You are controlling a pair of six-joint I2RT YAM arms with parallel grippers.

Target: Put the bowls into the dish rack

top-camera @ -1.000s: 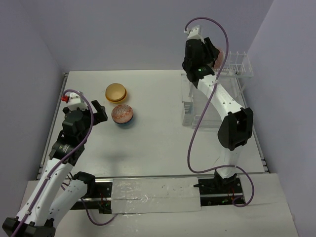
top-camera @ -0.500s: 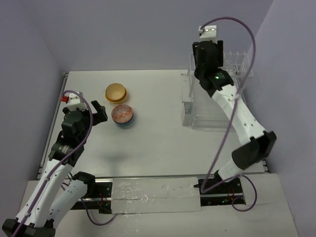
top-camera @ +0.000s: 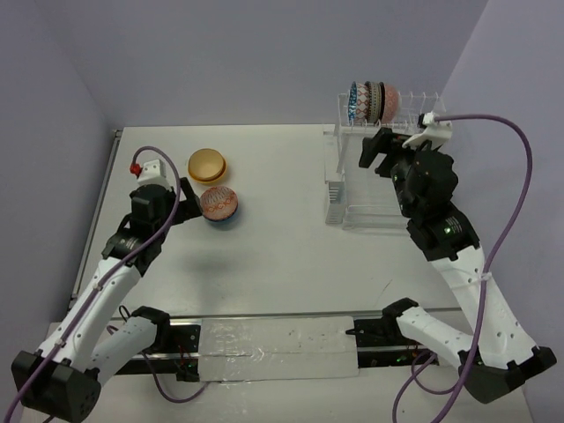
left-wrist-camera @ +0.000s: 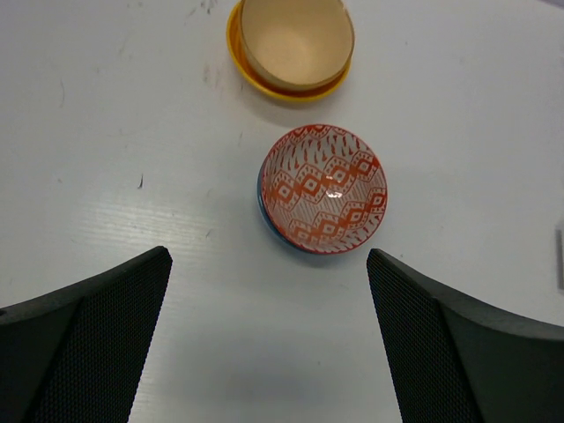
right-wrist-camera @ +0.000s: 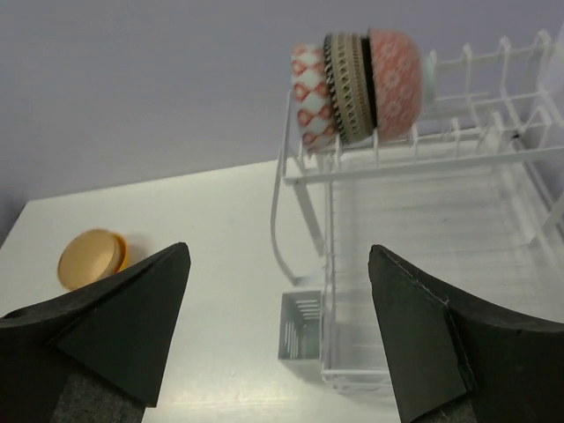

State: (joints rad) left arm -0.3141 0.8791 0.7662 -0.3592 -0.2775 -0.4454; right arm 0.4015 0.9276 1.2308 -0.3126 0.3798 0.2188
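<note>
Three patterned bowls stand in dish rack; red-patterned stack, tan-on-yellow stack remain on table; left gripper, right gripper gape empty.

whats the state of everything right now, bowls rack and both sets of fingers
dish rack: upright, bowls on its top row
three racked bowls: on edge, packed together
red patterned bowl: upright, nested in a blue bowl
tan bowl: upright, nested in an orange-yellow bowl
left fingers: open, empty
right fingers: open, empty
</note>
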